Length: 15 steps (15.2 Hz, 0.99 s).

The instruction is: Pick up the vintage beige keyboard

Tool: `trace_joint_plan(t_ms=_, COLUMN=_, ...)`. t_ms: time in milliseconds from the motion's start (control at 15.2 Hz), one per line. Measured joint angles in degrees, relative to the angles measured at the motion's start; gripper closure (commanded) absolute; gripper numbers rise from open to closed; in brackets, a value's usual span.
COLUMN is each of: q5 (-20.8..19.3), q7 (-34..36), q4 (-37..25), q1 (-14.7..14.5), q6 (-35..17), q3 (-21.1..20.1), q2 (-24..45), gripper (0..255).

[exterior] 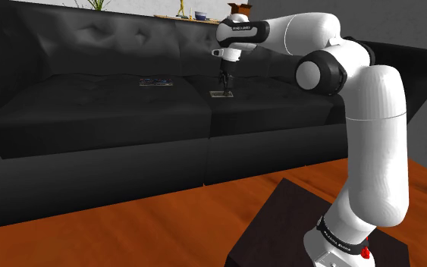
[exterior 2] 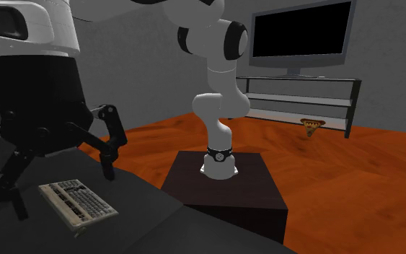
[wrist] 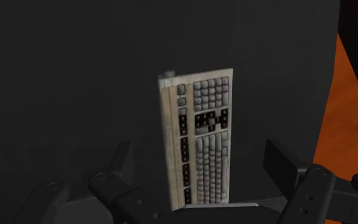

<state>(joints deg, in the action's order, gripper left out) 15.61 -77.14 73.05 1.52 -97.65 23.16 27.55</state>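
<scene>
Beige rectangular keyboard on black tufted sofa
All-black two-finger gripper hovers above, fingers spread (touching nothing); small dark flat object at keyboard's ten o'clock, shoulder view.

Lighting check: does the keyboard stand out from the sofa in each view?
Wrist view: yes, the pale keyboard reads clearly on the near-black sofa, no glare. Second exterior view: also clear, no glare. Shoulder view: dim; it is a small speck under the gripper.
</scene>
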Motion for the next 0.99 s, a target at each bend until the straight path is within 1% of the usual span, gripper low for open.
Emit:
trace_joint_plan(t_ms=660, q5=0.0, q7=0.0, q4=0.2, q1=-0.1, q6=-0.4, q3=0.0, q2=-0.3, gripper=255)
trace_joint_plan(t_ms=990, q5=0.1, q7=0.3, q4=-3.6, q1=0.5, q6=3.0, q3=0.0, q2=0.2, gripper=255)
